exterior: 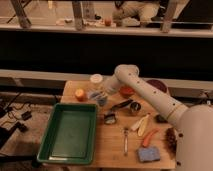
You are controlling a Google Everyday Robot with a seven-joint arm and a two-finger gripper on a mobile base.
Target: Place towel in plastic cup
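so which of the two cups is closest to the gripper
The blue-grey plastic cup, just below and left of the gripper. The white cup stands farther back near the table's far edge.

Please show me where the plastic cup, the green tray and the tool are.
plastic cup point(99, 98), camera view, on its front wall.
green tray point(52, 134), camera view, on its left rim.
tool point(106, 91), camera view, at its tip, just above the cup.

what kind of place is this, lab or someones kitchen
Probably a robot test area in an office or lab, not a home kitchen. A wooden table holds a green tray, utensils and food-like items, with a railing behind. The gripper, shut, hangs over the plastic cup.
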